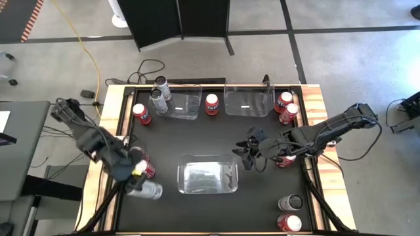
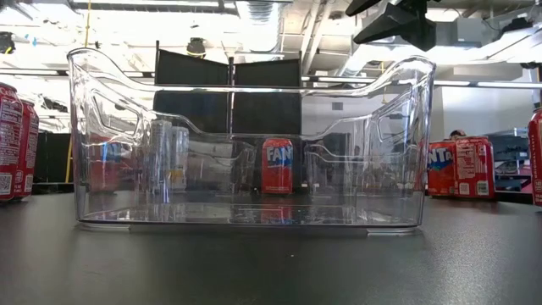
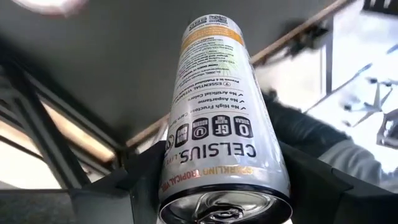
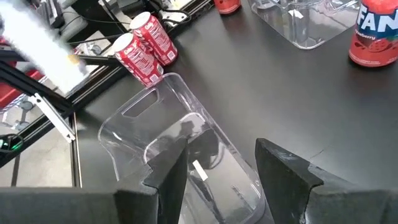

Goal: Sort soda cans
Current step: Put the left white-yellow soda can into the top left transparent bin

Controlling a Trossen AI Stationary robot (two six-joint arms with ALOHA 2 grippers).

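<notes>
Left gripper (image 3: 217,186) clamps a silver can (image 3: 214,118) w/ the body running away from the fingers; label reads "CELSIUS", "SPARKLING TROPICAL", smaller print hard to read. From above the can (image 1: 146,190) lies sideways at the table's left edge, partly hidden by the arm. Right gripper (image 4: 221,162) is empty, fingers apart, over a clear bin (image 4: 180,155). Red cans (image 4: 146,46) beyond it, lettering unreadable; another red can (image 4: 376,31) shows "FAN", cut off.

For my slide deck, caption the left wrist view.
Left gripper shut on a slim silver-grey Celsius can, held above the dark table.
</notes>
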